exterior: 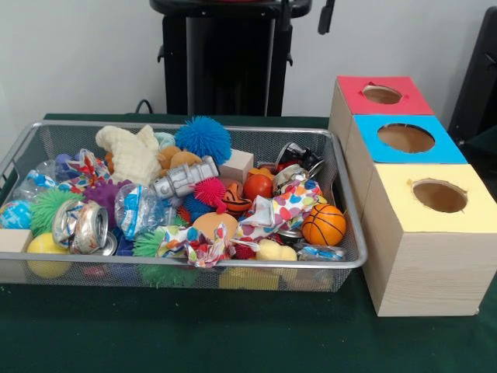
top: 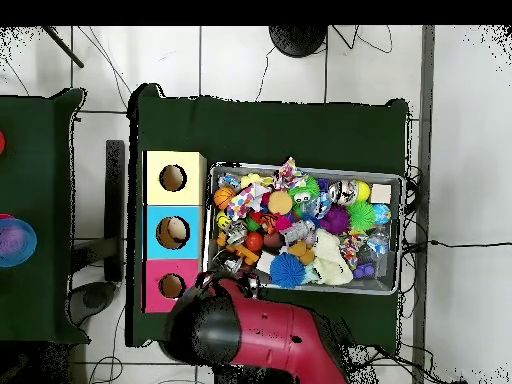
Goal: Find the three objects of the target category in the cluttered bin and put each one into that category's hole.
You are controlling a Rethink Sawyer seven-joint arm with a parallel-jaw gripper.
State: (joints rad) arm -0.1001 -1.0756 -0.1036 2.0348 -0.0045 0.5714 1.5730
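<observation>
Item: wire mesh bin point(exterior: 233, 264) on a green-covered counter point(exterior: 194, 334), filled with mixed clutter. Just to its right in the front view stands a row of three wooden boxes, each with a round hole in its lid: red box point(exterior: 384, 95) far, blue box point(exterior: 405, 138) middle, yellow box point(exterior: 436, 198) near.

Contents, front view: blue spiky ball point(exterior: 203, 138) at the far side; cream plush point(exterior: 128, 154) to its left; silver robot toy point(exterior: 184, 179) at centre; small basketball point(exterior: 324, 224) at the near right; crushed can point(exterior: 87, 227) at the near left; green spiky ball point(exterior: 53, 207) behind it; patterned cloth point(exterior: 283, 206) draped over the middle.

Target category: not stated, so the three wanted objects cannot be singled out; they presumably lie somewhere in the bin.

Claw: hidden under the red arm point(top: 255, 335) in the overhead view and only partly visible at the top of the front view; it is wide open.

Risks, as a judgement: objects overlap and the cloth covers others, so a grasp may drag neighbours out or miss a buried target. Round balls may slip or roll. The holes are snug, so an off-centre release could leave an object on a lid.

View differences: only the overhead view shows most of the arm, at the bin's edge near the red box, and something pale inside the blue box's hole point(top: 172, 233). The front view alone gives object heights and stacking.
</observation>
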